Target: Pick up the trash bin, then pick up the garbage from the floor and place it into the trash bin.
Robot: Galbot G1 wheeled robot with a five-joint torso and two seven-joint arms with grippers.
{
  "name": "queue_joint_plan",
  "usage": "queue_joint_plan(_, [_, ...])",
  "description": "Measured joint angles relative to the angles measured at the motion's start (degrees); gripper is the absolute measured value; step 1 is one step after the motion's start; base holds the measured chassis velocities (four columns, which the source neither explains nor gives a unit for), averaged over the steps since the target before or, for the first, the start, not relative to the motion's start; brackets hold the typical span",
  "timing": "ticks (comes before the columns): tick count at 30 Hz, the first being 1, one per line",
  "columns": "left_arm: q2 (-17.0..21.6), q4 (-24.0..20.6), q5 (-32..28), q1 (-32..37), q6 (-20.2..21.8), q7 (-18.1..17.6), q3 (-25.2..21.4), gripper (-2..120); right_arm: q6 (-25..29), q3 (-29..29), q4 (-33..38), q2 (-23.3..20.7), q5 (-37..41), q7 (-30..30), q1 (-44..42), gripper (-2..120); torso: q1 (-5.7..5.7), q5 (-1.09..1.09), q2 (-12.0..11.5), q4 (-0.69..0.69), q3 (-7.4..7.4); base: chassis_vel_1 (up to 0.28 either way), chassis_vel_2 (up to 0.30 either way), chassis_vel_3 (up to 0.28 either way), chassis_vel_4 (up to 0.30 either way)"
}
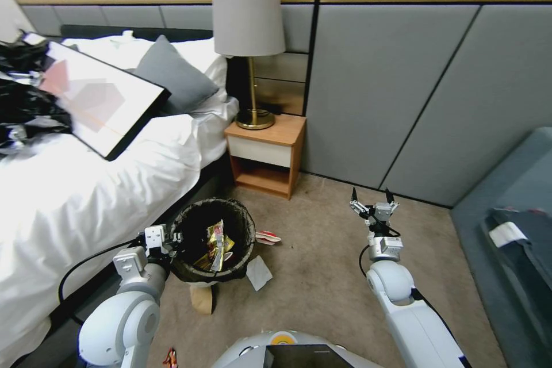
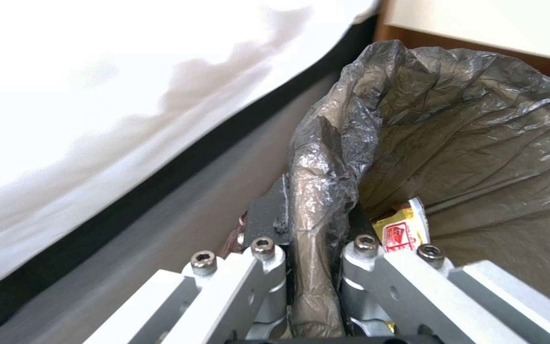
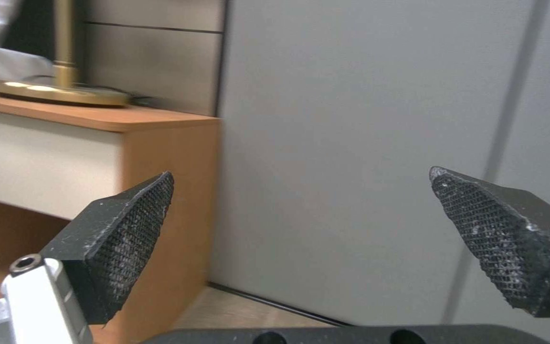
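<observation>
The trash bin (image 1: 246,223), lined with a dark bag (image 2: 466,134), is held up off the floor beside the bed, its white base showing below. My left gripper (image 1: 172,240) is shut on the bin's near-left rim, with the folded bag edge pinched between its fingers (image 2: 269,215). A yellow wrapper (image 1: 216,244) lies inside the bin. Garbage on the carpet includes a red-and-white wrapper (image 1: 268,237), a white tissue (image 1: 259,272) and a brown cardboard piece (image 1: 202,299) under the bin. My right gripper (image 1: 374,196) is held open and empty over the carpet, facing the wall (image 3: 301,215).
The white bed (image 1: 86,195) runs along the left, carrying a framed picture (image 1: 103,98) and black plastic sheeting (image 1: 23,98). A wooden nightstand (image 1: 267,152) with a lamp (image 1: 248,11) stands behind the bin. A grey sofa (image 1: 512,224) borders the right. Open carpet lies between the arms.
</observation>
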Motion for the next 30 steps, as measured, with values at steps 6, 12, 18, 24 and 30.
queue_joint_plan(6, [0.02, 0.15, 0.15, -0.16, 0.00, 0.30, -0.04, 4, 0.02, -0.07, -0.32, 0.17, -0.01, -0.04, -0.03, 100, 0.00, 0.00, 0.00, 0.00, 0.00, 0.075, 0.067, 0.073, 0.071])
queue_joint_plan(12, [0.09, 0.19, 0.31, -0.21, 0.00, 0.50, -0.09, 4, 0.03, -0.08, -0.48, 0.15, -0.01, -0.06, 0.07, 100, 0.00, 0.00, 0.00, 0.00, 0.00, 0.066, 0.074, 0.063, 0.066])
queue_joint_plan(18, [0.07, 0.26, 0.45, -0.17, 0.00, 0.59, -0.09, 4, 0.06, -0.14, -0.65, 0.04, 0.02, -0.15, 0.17, 100, 0.00, 0.00, 0.00, 0.00, 0.00, 0.066, 0.083, 0.087, 0.079])
queue_joint_plan(24, [0.06, 0.25, 0.45, -0.13, 0.00, 0.58, -0.10, 4, 0.07, -0.24, -0.75, 0.02, 0.05, -0.18, 0.34, 100, 0.00, 0.00, 0.00, 0.00, 0.00, 0.070, 0.071, 0.077, 0.073])
queue_joint_plan(30, [0.12, 0.23, 0.40, -0.01, 0.00, 0.59, -0.27, 4, 0.07, -0.59, -0.90, 0.08, 0.05, -0.19, 0.60, 100, 0.00, 0.00, 0.00, 0.00, 0.00, 0.087, 0.077, 0.077, 0.073])
